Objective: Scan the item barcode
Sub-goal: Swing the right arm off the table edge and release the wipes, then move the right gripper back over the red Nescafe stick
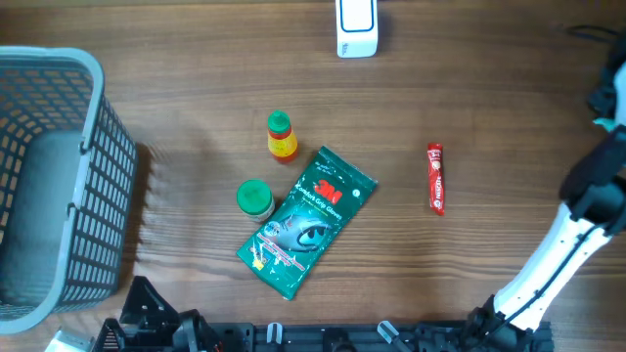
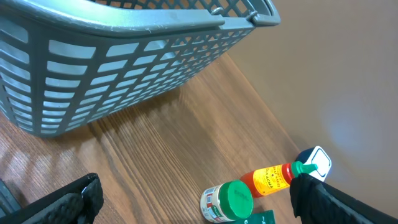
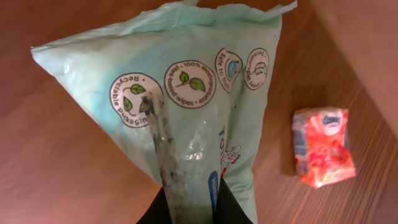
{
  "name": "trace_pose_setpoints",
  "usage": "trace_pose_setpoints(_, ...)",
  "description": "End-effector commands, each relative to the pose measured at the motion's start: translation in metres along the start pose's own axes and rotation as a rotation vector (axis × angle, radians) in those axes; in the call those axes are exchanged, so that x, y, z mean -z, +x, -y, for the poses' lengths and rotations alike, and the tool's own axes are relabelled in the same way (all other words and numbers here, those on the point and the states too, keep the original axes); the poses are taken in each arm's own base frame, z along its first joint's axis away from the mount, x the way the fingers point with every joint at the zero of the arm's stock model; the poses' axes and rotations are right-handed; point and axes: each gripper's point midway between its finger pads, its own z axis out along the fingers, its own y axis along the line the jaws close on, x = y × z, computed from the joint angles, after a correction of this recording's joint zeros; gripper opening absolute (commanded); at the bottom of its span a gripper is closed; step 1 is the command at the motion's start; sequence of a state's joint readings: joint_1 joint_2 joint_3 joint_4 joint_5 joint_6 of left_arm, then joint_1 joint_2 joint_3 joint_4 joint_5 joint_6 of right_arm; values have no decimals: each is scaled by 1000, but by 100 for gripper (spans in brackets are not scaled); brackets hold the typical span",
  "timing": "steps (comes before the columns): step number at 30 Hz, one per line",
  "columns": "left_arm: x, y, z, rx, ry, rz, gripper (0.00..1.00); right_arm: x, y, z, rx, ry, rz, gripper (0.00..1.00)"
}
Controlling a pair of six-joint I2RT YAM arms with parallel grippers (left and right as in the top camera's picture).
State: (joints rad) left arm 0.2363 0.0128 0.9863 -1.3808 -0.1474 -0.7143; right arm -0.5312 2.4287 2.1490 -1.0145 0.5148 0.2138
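Note:
In the right wrist view my right gripper (image 3: 189,205) is shut on the lower end of a pale green wipes pack (image 3: 186,93), which hangs above the wood table. The side facing the camera shows round printed badges; no barcode shows on it. The white scanner (image 1: 355,27) stands at the table's far edge. My left gripper (image 2: 196,202) is open and well above the table, with nothing held. A green-lidded jar (image 2: 227,200) and a sauce bottle (image 2: 270,177) lie ahead of it between its fingers. In the overhead view my right arm (image 1: 587,196) shows at the right edge, and my left gripper at the bottom left.
A grey plastic basket (image 1: 44,186) fills the left side. The jar (image 1: 254,198), the sauce bottle (image 1: 281,136), a green 3M pouch (image 1: 308,220) and a red stick packet (image 1: 436,178) lie mid-table. An orange tissue packet (image 3: 323,146) lies below the held pack.

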Motion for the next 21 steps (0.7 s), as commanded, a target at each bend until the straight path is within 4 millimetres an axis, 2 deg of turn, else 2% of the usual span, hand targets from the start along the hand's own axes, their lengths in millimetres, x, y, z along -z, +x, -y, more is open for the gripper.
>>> trace_pose_setpoints(1,1,0,1,1,11,5,100,-2,-9,30,-86,-146,-20,20)
trace_pose_setpoints(2,1,0,1,1,11,5,100,-7,-6,35,-108,-186,-43,25)
trace_pose_setpoints(3,1,0,1,1,11,5,100,-11,-3,43,-124,-183,-63,41)
trace_pose_setpoints(4,1,0,1,1,11,5,100,-16,5,60,-175,-152,-101,83)
trace_pose_setpoints(5,1,0,1,1,11,5,100,-17,13,75,-229,-120,-135,98)
trace_pose_setpoints(7,1,0,1,1,11,5,100,-10,19,96,-305,-95,-159,99)
trace_pose_setpoints(9,1,0,1,1,11,5,100,20,13,107,-399,-148,-142,100)
trace_pose_setpoints(10,1,0,1,1,11,4,100,46,4,105,-420,-236,-104,100)
trace_pose_setpoints(13,1,0,1,1,11,5,100,145,-18,90,-431,-536,27,100)
trace_pose_setpoints(14,1,0,1,1,11,5,100,191,-18,78,-404,-670,67,100)
trace_pose_setpoints(15,1,0,1,1,11,5,100,236,-9,62,-358,-802,78,100)
trace_pose_setpoints(16,1,0,1,1,11,5,100,272,4,48,-302,-891,79,100)
trace_pose_setpoints(17,1,0,1,1,11,4,100,298,20,36,-253,-938,66,99)
trace_pose_setpoints(18,1,0,1,1,11,5,100,331,48,18,-177,-1006,22,100)
trace_pose_setpoints(20,1,0,1,1,11,5,100,378,92,-12,-4,-1127,-35,100)
trace_pose_setpoints(21,1,0,1,1,11,5,100,395,113,-25,91,-1160,-53,100)
